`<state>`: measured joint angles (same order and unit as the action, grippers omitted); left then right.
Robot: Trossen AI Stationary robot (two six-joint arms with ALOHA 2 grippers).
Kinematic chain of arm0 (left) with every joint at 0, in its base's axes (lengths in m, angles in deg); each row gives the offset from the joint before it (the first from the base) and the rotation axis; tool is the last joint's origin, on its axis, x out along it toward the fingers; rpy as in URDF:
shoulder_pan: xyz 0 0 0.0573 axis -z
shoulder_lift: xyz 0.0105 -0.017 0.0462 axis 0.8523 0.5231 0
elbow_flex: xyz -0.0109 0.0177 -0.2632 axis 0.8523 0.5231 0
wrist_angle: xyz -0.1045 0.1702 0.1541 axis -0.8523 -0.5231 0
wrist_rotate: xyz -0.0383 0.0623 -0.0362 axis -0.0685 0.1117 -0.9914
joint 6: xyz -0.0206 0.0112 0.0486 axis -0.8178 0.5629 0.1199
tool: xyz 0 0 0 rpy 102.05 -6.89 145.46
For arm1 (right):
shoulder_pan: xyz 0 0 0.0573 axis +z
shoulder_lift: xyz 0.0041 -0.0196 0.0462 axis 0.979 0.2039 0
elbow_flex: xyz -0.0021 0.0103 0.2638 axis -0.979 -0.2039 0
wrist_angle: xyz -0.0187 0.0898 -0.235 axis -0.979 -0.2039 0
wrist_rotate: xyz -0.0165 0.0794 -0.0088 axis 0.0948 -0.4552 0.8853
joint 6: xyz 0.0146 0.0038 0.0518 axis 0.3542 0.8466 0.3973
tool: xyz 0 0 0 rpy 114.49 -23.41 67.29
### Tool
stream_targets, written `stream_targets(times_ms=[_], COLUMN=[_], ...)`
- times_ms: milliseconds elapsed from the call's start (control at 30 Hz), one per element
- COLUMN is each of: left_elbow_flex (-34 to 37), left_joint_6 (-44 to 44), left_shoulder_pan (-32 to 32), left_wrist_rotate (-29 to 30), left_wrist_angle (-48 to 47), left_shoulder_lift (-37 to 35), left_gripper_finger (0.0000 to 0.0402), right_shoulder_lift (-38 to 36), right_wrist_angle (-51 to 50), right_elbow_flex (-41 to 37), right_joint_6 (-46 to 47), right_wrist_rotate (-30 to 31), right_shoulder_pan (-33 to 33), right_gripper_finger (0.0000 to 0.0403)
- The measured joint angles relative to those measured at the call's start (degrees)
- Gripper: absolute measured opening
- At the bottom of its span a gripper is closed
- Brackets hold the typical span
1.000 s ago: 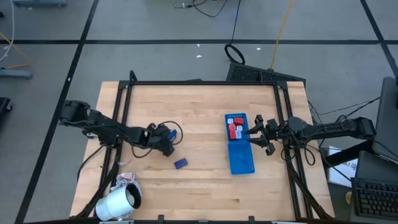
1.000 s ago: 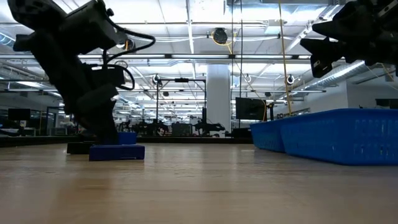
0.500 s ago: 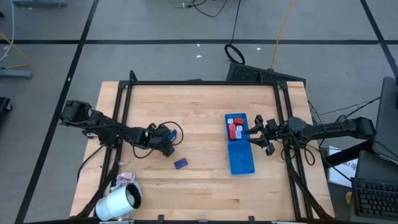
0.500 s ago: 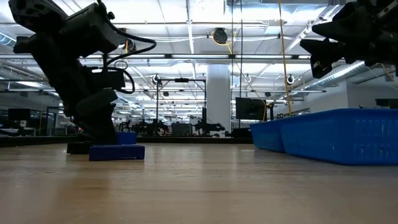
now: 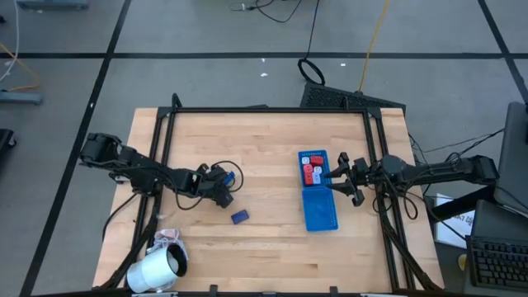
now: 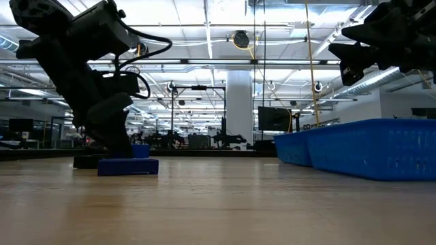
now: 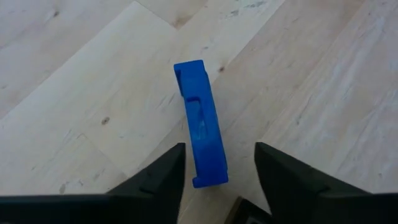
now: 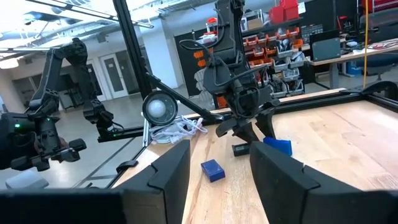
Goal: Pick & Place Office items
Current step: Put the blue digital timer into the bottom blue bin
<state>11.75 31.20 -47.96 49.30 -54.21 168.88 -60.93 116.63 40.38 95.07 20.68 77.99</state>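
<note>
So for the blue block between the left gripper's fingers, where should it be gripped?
Grip the blue block across its two long flat faces, from above. It stands on edge on the table, narrow and long, and the left gripper already straddles it with a finger on each side.

This is a robotics lab or workshop in a large open industrial hall. Around the pale wooden work table [image 5: 264,157] lies a grey floor marked with black tape lines [image 5: 107,74]; beyond the table stand another dark robot arm on a stand [image 8: 59,106], shelves of red and orange bins [image 8: 283,28] and rows of ceiling strip lights [image 6: 204,27].
</note>
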Motion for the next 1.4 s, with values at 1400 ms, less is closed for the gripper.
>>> stream_targets(times_ms=[1400], left_elbow_flex=[-28.12], left_joint_6=[34.22], left_shoulder_pan=[1.95], left_wrist_rotate=[-6.82], left_wrist_angle=[20.45], left_shoulder_lift=[8.89], left_gripper_finger=[0.0067], right_shoulder_lift=[8.02], right_wrist_angle=[9.69], right_elbow_flex=[0.00], right_joint_6=[4.52], right_wrist_rotate=[4.60], right_shoulder_pan=[0.26], right_gripper_finger=[0.0155])
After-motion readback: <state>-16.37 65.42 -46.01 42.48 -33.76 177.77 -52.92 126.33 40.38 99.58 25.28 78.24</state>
